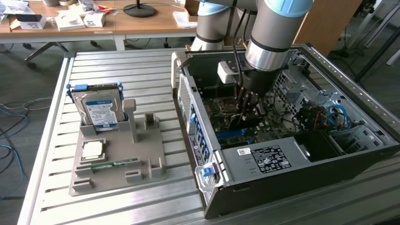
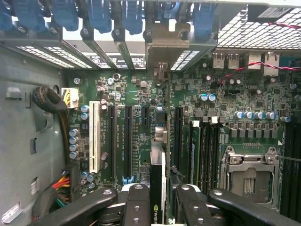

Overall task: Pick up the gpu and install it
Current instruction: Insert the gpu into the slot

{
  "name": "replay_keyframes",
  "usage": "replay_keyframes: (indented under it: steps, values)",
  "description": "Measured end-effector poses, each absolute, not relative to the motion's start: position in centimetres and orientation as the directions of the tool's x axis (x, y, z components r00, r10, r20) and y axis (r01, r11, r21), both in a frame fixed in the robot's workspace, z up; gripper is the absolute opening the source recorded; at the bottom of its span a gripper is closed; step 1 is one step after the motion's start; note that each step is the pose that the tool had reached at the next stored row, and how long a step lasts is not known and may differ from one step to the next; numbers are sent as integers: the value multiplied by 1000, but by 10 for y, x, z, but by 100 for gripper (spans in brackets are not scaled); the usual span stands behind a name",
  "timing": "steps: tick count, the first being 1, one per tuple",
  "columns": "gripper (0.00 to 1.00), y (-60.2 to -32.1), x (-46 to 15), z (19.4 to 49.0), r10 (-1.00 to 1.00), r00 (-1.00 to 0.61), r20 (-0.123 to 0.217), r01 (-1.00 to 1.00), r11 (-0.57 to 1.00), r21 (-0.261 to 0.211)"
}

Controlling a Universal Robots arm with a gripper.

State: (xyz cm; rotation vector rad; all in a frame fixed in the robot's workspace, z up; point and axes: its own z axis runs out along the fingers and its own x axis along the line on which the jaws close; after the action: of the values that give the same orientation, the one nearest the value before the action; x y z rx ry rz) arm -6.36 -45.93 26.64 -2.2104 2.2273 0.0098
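Green motherboard (image 2: pixel 141 94) with black slots and one white slot (image 2: pixel 94 136). Edge-on gpu (image 2: pixel 157 176) dark, with what seems a green logo. Black gripper (image 2: pixel 162 193). Blue clips (image 2: pixel 101 14). Red-and-black twisted wire (image 2: pixel 244 70). Silver hard drive (image 1: pixel 100 112), blue-and-white label. Grey tray (image 1: pixel 115 159). Silver ribbed table (image 1: pixel 125 70). Dark grey case (image 1: pixel 293 178). Silver arm (image 1: pixel 275 28), light blue cap.
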Motion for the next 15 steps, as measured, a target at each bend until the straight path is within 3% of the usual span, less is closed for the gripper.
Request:
replay_keyframes:
  steps: [15]
  values:
    - [26,-459,-70,266,-1000,-8,-7,-1000,8,2]
